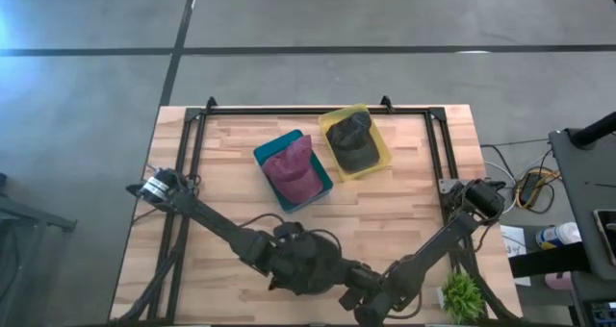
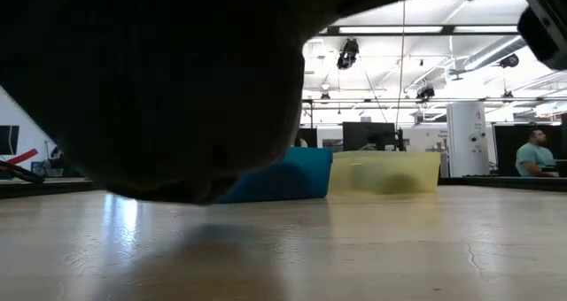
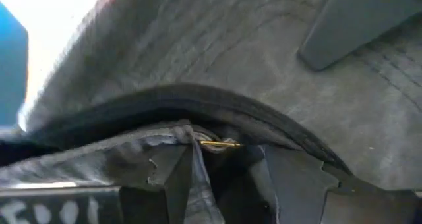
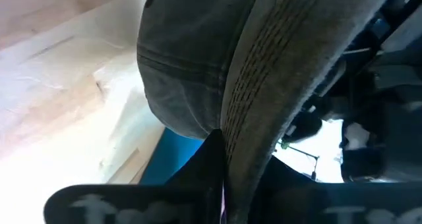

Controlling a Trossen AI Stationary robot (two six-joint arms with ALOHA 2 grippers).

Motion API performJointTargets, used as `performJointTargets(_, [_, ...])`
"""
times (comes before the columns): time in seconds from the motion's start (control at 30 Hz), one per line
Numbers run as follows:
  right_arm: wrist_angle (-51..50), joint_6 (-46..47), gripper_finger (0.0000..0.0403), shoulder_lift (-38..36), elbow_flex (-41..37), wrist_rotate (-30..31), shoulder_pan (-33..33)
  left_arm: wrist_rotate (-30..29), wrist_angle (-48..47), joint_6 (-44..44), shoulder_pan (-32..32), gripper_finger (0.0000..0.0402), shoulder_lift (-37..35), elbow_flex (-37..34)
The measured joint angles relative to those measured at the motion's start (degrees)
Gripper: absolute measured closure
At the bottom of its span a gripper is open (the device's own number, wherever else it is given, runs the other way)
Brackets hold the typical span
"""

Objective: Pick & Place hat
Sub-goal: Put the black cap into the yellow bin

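**Grey hat held low over the near edge of the worktop, two claws at its rim**

The pale wooden worktop (image 1: pixel 404 221) stands in an open hall with ceiling lights and a person (image 2: pixel 534 153) seated far off.

Item in hand: the grey hat (image 2: pixel 177 88) hangs just above the boards at the near edge, between my two arms. My right claw (image 4: pixel 221 165) is pinched tight on its stitched brim. My left claw (image 3: pixel 231 165) stands part open, with the hat's rim lying between its fingers (image 3: pixel 175 178). I cannot confirm that it grips anything.

Further out, near the far side, the blue bin (image 1: pixel 265 159) holds a maroon hat (image 1: pixel 294 168). The yellow bin (image 1: pixel 380 139), just beside it, holds a dark hat (image 1: pixel 351 139). A small green plant (image 1: pixel 462 293) sits at the near right corner.

Risks, as I judge them:
- One narrow pinch on soft cloth may slip during the carry, and the hat would drop short of a bin.
- The slack crown may drag on the boards or catch a bin wall if I travel this low.
- Both bins are occupied, so the hat may perch on top and slide off.

Coverage: the overhead view fixes bins and arms but loses the hat in the dark arm mass. The low view alone shows the gap under the hat. Only the wrist views show each claw's hold.
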Motion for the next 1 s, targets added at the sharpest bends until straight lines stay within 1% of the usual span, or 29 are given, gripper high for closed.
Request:
performJointTargets(0.07, [0.2,0.1,0.039,1.1,0.0,0.0,-0.1,0.0,0.4,3.7,0.4,0.0216,0.1,-0.3])
performJointTargets(0.13, [-0.1,0.1,0.039,1.7,-0.1,-0.5,-0.2,0.3,-1.3,7.0,1.1,0.0216,0.1,0.2])
performJointTargets(0.3, [0.4,1.2,0.039,1.7,-0.1,-1.6,-0.4,-1.0,-10.3,12.2,2.3,0.0216,-1.3,5.0])
performJointTargets(0.4, [0.2,1.7,0.039,1.7,-0.1,-2.2,-0.3,-1.0,-16.2,16.2,2.5,0.0216,-1.7,6.3])
performJointTargets(0.47, [0.1,1.9,0.039,1.7,-0.1,-2.2,-0.3,-0.6,-19.9,16.4,2.4,0.0216,-1.8,6.9])
performJointTargets(0.57, [0.0,1.9,0.039,1.7,-0.1,-2.0,-0.3,0.1,-25.6,12.3,2.3,0.0216,-3.7,7.2])
performJointTargets(0.67, [0.0,1.9,0.039,1.7,-0.1,-1.7,-0.3,4.7,-29.5,8.8,1.9,0.0216,-4.9,6.1])
performJointTargets(0.8, [0.0,1.9,0.039,1.6,-0.1,-1.5,-0.5,13.6,-27.1,7.3,1.4,0.0216,-4.7,3.1])
performJointTargets(0.9, [0.0,1.7,0.039,1.6,-0.1,-1.4,-0.7,17.9,-21.1,7.2,1.2,0.0216,-4.8,-1.1])
performJointTargets(1.0, [0.0,1.6,0.039,1.5,-0.1,-1.3,-0.7,19.9,-12.8,5.5,1.3,0.0216,-4.7,-5.3])
